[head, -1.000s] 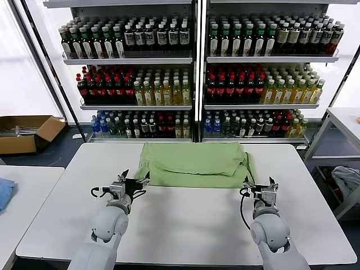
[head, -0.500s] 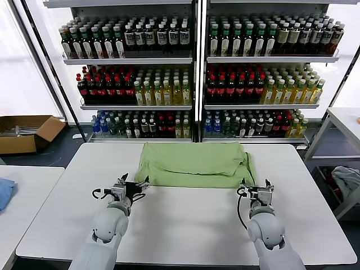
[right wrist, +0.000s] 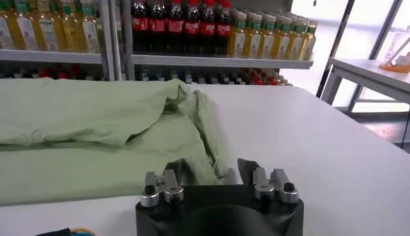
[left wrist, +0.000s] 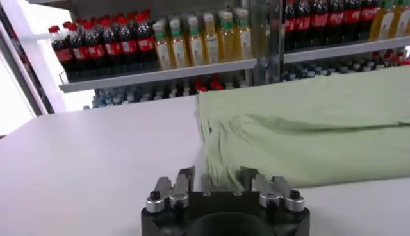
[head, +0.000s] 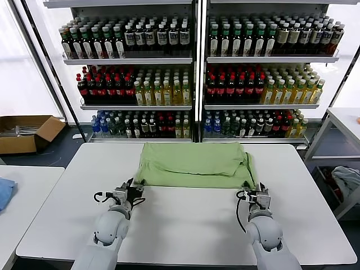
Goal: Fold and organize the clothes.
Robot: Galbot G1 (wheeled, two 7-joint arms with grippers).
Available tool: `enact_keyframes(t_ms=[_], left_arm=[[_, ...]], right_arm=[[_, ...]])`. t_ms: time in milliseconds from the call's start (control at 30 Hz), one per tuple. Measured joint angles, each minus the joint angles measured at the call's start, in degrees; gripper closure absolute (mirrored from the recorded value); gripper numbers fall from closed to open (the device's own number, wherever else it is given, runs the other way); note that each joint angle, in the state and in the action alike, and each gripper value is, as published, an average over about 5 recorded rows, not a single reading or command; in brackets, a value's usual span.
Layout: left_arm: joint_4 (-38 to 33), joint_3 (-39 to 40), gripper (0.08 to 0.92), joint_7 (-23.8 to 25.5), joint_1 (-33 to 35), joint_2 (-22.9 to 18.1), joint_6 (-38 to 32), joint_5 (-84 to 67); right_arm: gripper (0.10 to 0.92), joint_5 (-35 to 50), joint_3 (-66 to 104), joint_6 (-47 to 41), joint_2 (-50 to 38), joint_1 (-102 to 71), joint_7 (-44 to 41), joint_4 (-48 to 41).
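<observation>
The light green shirt [head: 194, 164] lies folded into a wide band at the far middle of the white table [head: 185, 222]. No collar, buttons or print show. My left gripper [head: 135, 186] is open at the shirt's near left corner. In the left wrist view the corner of the shirt [left wrist: 307, 128] sits between the fingers of the left gripper [left wrist: 216, 179]. My right gripper [head: 255, 189] is open at the near right corner. In the right wrist view the shirt [right wrist: 83, 122] has its drooping corner between the fingers of the right gripper [right wrist: 211, 172].
Shelves of bottles [head: 194, 73] stand behind the table. A cardboard box [head: 25, 132] lies on the floor at far left. A blue cloth [head: 4, 191] lies on the left side table. A grey-blue bundle [head: 346, 180] sits under the right side table.
Both grippers have moved down and now reach the shirt's near corners. The shirt has not moved.
</observation>
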Motion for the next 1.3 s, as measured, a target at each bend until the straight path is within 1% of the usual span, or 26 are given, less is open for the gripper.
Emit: enact_keyframes(t_ms=[233,300,367,433,633,900,1100,1300], left_arm=[[0.7,0.0,0.813,0.3,-0.2,-0.1,-0.1,0.4],[0.8,-0.1,0.861,0.4,-0.1,-0.1,-0.2,0.6],[0.6,-0.1,0.901,0.5,0.2,-0.1,-0.4,0.8],[0.3,-0.2,0.914,0.5,0.5,-0.1,-0.6,1.0],[-1.7,-0.2,0.916,0.3,2.1,0.4,-1.4,1.7],[-8.9,-1.0,0.916,-0.4,6.2,1.8,-1.7,1.7],[-17.0,-2.3,0.916,-0.8,12.5,3.8,-2.3,1.4],[-25.0,-4.1,0.916,-1.4,20.9,5.8,-2.9,1.4]], right_arm=[[0.827,-0.3,0.0,0.3,0.1,-1.0,-0.6,0.2],[0.876,-0.3,0.0,0.4,0.1,-1.3,-0.8,0.4],[0.899,-0.3,0.1,0.4,0.0,-1.6,-0.9,0.7],[0.907,-0.3,0.1,0.5,0.0,-2.1,-0.9,1.3],[0.907,-0.6,0.0,0.2,-0.1,-4.2,-0.7,4.9],[0.907,-2.4,-0.6,-0.3,0.8,-10.5,1.0,14.9],[0.907,-5.1,-0.6,-0.4,1.4,-18.0,3.0,22.1],[0.907,-8.7,-0.8,0.4,1.5,-26.2,4.9,26.1]])
